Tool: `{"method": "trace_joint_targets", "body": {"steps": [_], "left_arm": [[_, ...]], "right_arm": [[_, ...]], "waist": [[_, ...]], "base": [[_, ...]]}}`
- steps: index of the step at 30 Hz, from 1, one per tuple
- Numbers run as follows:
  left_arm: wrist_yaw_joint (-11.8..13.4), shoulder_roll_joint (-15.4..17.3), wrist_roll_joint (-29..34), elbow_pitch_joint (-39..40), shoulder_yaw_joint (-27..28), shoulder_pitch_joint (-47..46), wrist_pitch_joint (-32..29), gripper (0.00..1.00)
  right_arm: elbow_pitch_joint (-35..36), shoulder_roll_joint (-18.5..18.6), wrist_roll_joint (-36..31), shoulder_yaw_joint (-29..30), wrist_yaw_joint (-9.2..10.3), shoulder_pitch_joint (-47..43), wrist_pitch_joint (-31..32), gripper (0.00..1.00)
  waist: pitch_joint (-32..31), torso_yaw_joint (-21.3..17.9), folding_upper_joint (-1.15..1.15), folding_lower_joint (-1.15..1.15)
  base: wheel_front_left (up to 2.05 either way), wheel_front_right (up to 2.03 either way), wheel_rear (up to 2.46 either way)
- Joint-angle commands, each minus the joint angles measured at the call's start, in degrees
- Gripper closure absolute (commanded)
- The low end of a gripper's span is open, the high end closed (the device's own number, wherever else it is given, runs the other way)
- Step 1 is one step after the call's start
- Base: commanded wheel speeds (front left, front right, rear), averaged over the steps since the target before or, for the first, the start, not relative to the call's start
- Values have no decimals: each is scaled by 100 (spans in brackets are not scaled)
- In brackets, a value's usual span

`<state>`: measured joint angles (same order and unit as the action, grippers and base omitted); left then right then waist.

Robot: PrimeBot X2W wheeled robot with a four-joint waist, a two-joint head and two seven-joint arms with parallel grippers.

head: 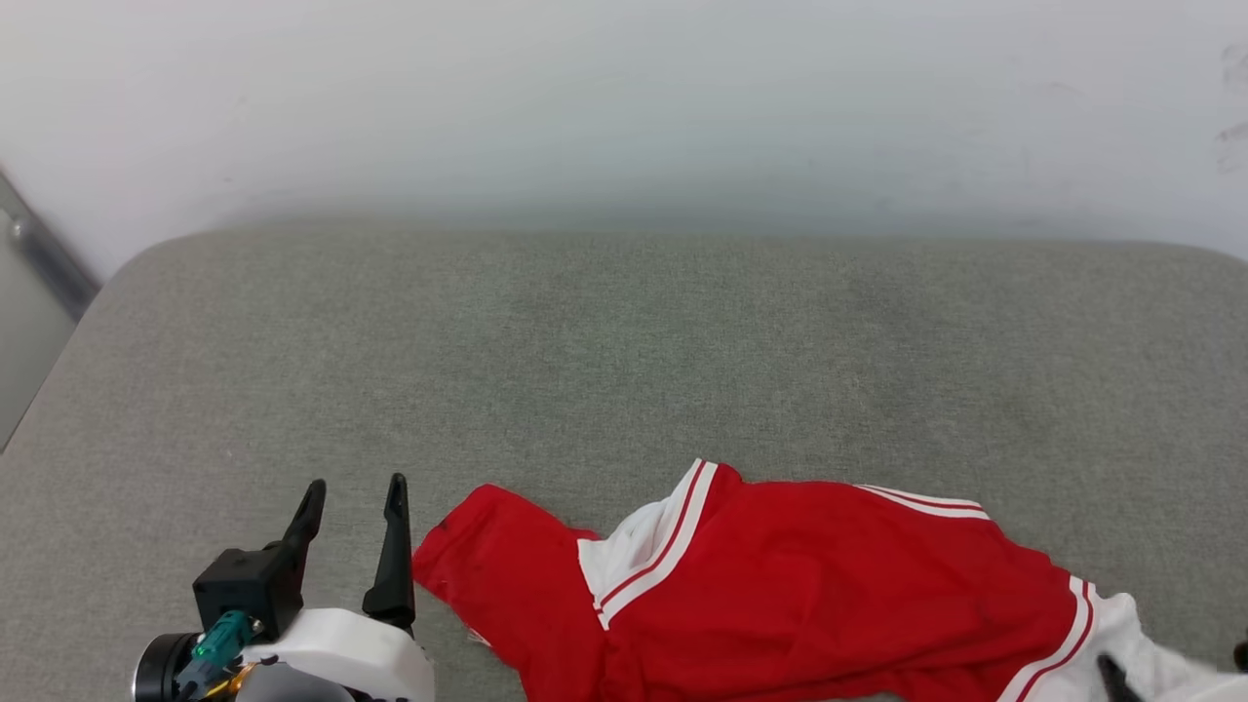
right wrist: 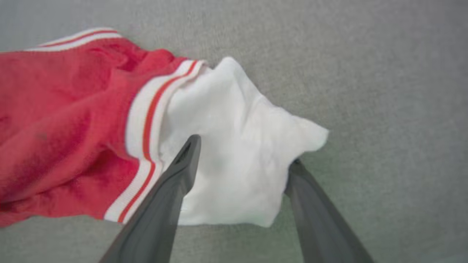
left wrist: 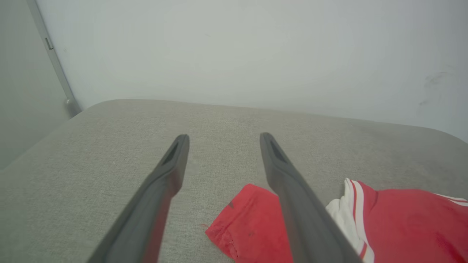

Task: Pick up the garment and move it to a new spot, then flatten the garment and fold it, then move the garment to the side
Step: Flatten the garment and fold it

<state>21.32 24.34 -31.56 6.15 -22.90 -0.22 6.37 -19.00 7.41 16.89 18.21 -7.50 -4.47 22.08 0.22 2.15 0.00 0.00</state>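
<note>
The garment [head: 780, 585], a red T-shirt with white sleeves and red-and-white stripe trim, lies crumpled along the near edge of a grey cushion [head: 624, 370], stretched from just left of centre to the lower right corner of the head view. One white sleeve [head: 624, 551] is folded up against the red body near the middle, and the other white sleeve [right wrist: 234, 146] bunches up at the shirt's right end. The left hand [head: 355, 485] sits at the lower left with its two dark fingers spread apart and nothing between them. Its right finger is just beside the loose red flap at the shirt's left end, though I cannot tell whether they touch. The right hand [right wrist: 244, 150] is over the right-end sleeve with its fingers spread wide. One finger lies across the white cloth and the other tip sits at the sleeve's edge, so the cloth lies loose between them and is not pinched. A pale wall [head: 624, 97] rises behind the cushion.
</note>
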Motion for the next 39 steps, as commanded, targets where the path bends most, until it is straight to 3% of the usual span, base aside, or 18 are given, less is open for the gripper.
{"method": "trace_joint_targets", "body": {"steps": [1,8,15,22,26,34,39], "left_arm": [[34,24,-24,8,44,71,-6,0],[99,104,-71,57,96,185,-52,0],[3,297,-83,97,26,-34,-394,0],[-652,300,-340,-257,-358,-1061,-1311,0],[-1139,177,-580,-610,-732,-1952,-2265,0],[-1739,53,-862,-1349,-1365,-2773,-3722,0],[-1944,68,-839,-1925,-1663,-3048,-4294,0]], "right_arm": [[103,48,41,-46,2,120,-287,0],[965,140,-139,-374,2,228,-1765,0],[1902,-38,-393,-1042,2,65,-2152,0],[2813,-238,-508,-1653,2,-153,-1968,0],[3184,-251,-520,-1930,2,-37,-1856,0],[3127,-239,-399,-2119,2,272,-1915,0],[2932,-279,-304,-2161,2,344,-1971,0]], "waist": [[-30,-19,0,0],[-136,-59,0,0],[-249,-181,0,0],[-41,-486,0,0],[539,-757,0,0],[1238,-1095,0,0],[1420,-1192,0,0]], "base": [[0,0,0],[0,0,0],[0,0,0],[0,0,0],[0,0,0],[0,0,0],[0,0,0]]}}
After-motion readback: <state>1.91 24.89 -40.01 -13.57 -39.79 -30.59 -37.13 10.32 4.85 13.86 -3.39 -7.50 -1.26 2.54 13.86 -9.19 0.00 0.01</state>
